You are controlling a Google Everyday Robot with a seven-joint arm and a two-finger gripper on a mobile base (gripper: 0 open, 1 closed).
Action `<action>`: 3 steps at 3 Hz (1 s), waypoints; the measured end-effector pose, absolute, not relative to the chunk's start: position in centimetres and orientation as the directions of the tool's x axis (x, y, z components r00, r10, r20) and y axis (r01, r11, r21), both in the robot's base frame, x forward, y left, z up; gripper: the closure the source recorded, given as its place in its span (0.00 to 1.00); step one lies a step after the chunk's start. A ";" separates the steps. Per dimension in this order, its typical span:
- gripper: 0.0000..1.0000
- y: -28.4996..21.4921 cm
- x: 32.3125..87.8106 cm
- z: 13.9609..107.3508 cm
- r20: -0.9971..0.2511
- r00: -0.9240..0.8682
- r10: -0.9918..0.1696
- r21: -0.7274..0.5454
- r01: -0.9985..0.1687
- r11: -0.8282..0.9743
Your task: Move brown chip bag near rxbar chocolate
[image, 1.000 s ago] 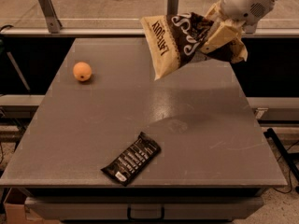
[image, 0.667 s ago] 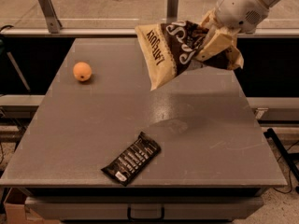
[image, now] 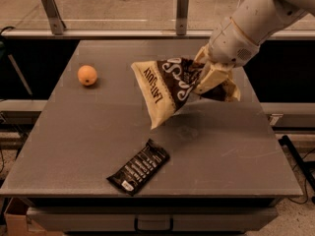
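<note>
The brown chip bag (image: 170,88) hangs in the air above the middle of the grey table (image: 74,141), tilted, its cream end pointing down and left. My gripper (image: 209,77) is opening at the bag's right part, and the white arm reaches in from the upper right. The rxbar chocolate (image: 139,166), a flat black wrapper with white text, lies near the table's front edge, below and a little left of the bag's lower end.
An orange round fruit (image: 87,75) sits at the table's left back. A rail with two upright posts (image: 182,9) runs behind the table. The table's front edge lies just below the bar.
The gripper has carried the bag down and to the left, from the table's back right toward its middle, closer to the bar. The bar and the fruit have not moved.
</note>
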State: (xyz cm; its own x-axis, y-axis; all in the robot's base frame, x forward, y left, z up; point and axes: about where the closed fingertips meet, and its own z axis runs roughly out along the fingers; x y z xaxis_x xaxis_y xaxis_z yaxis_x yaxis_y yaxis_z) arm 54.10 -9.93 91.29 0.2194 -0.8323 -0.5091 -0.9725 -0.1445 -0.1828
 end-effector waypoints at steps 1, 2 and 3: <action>0.59 -9.3 53.3 88.9 -0.510 0.221 -0.831 -0.155 -0.974 -0.163; 0.36 -8.8 52.3 87.5 -0.510 0.227 -0.830 -0.132 -0.974 -0.186; 0.13 -8.3 51.5 86.8 -0.510 0.235 -0.828 -0.113 -0.972 -0.207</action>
